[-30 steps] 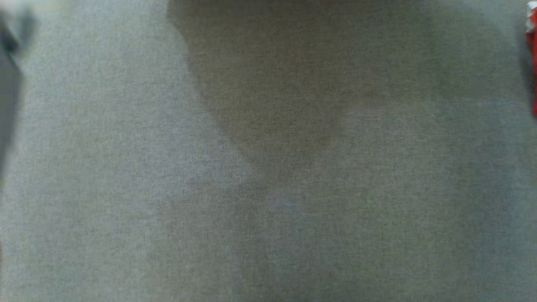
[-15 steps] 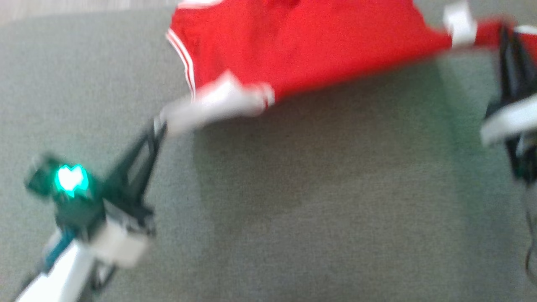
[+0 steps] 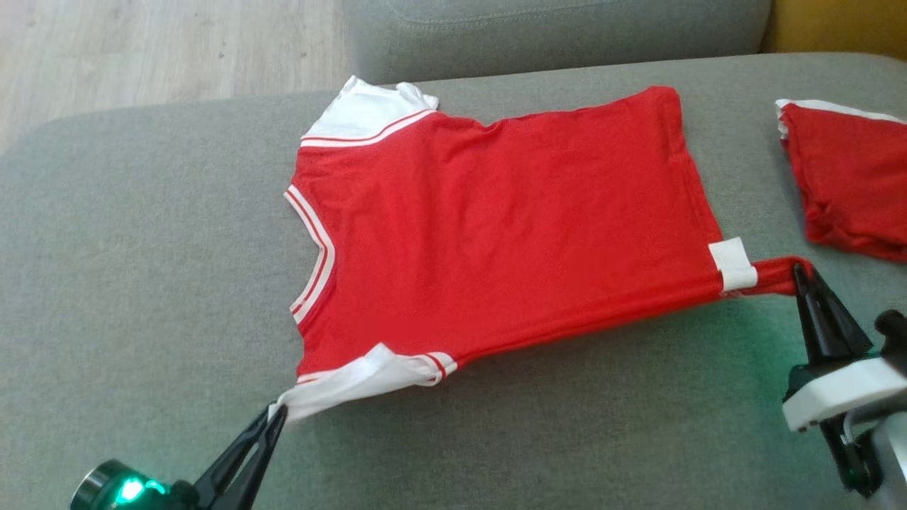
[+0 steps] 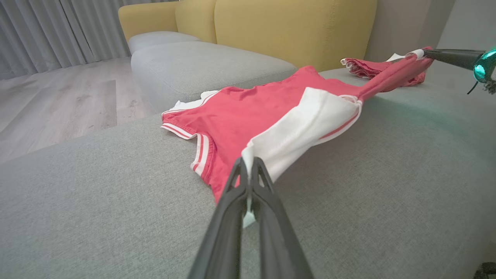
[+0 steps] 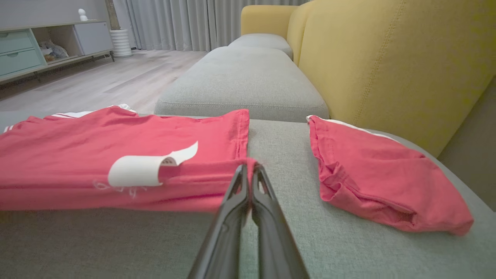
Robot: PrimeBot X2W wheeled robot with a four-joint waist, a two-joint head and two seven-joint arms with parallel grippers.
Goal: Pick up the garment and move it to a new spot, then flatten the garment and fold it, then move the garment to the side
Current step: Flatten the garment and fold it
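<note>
A red T-shirt [image 3: 496,219] with white sleeves and a striped neckline lies spread on the grey sofa cushion [image 3: 142,283], its near edge lifted and stretched taut. My left gripper [image 3: 275,413] is shut on the near white sleeve [image 4: 302,131], seen close in the left wrist view [image 4: 248,162]. My right gripper [image 3: 799,269] is shut on the near hem corner beside a white label [image 3: 733,263]; the right wrist view has the pinch [image 5: 250,167] and the label [image 5: 143,168]. The far sleeve [image 3: 361,110] rests flat.
A second red garment [image 3: 847,184] lies folded at the cushion's right end, close to my right gripper [image 5: 379,170]. Another grey cushion [image 3: 553,28] adjoins the far edge, with a yellow backrest [image 5: 387,58] on the right. Wooden floor [image 3: 142,49] lies beyond the far left corner.
The head camera has swung up from bare cushion fabric to the whole shirt. Since half a second ago the shirt sits lower in view, spread wider and sharp, with both grippers still holding its near edge.
</note>
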